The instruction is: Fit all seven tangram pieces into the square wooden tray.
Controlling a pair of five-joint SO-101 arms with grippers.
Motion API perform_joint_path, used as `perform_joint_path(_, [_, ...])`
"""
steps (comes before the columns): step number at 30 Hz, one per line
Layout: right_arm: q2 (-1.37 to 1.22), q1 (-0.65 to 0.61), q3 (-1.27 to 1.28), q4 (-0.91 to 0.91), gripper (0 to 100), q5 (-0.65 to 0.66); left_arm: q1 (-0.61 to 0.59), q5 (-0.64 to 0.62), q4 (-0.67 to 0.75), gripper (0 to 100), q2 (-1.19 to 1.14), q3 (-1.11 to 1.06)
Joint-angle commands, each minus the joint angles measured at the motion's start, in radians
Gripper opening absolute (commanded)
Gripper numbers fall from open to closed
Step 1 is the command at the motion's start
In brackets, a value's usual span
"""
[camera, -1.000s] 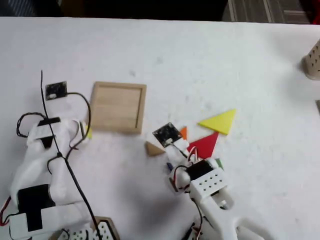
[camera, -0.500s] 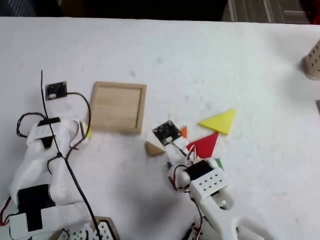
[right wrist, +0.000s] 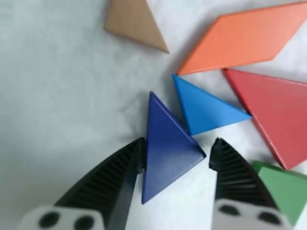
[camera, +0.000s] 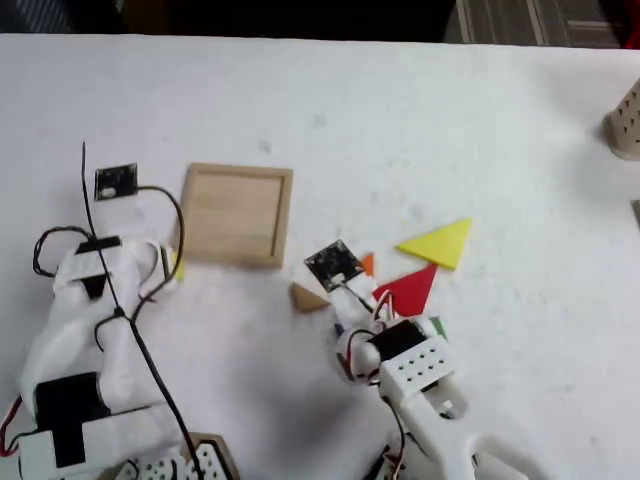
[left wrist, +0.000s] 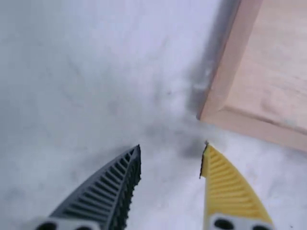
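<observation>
Table point(right wrist: 53, 96): navy triangle point(right wrist: 165, 146) between right jaws

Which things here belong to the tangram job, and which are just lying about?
Job:
wooden tray
yellow triangle
red triangle
tan triangle
orange parallelogram
light blue triangle
dark blue triangle
green piece

Lying about:
beige holed block at the table's right edge

The left arm point(camera: 75, 340) sinks slightly toward the near edge; the right arm point(camera: 410, 368) edges its wrist barely left.
</observation>
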State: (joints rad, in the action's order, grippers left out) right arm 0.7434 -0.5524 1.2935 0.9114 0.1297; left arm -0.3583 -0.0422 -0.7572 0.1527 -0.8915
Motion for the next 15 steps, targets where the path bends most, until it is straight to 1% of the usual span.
perform_joint_path(1, [0.024, 0.001, -0.023, -0.018, 21.1, -0.011, -0.008, 0.011, 0.046, 23, 0.122, -0.064])
perform_joint_path(6, [0.024, -0.004, -0.023, -0.016, 21.1, -0.011, -0.004, 0.011, 0.100, 23, 0.197, -0.127])
perform_joint_path(15, [0.024, -0.002, -0.006, -0.010, 20.3, -0.011, 0.016, 0.011, 0.100, 23, 0.199, -0.129])
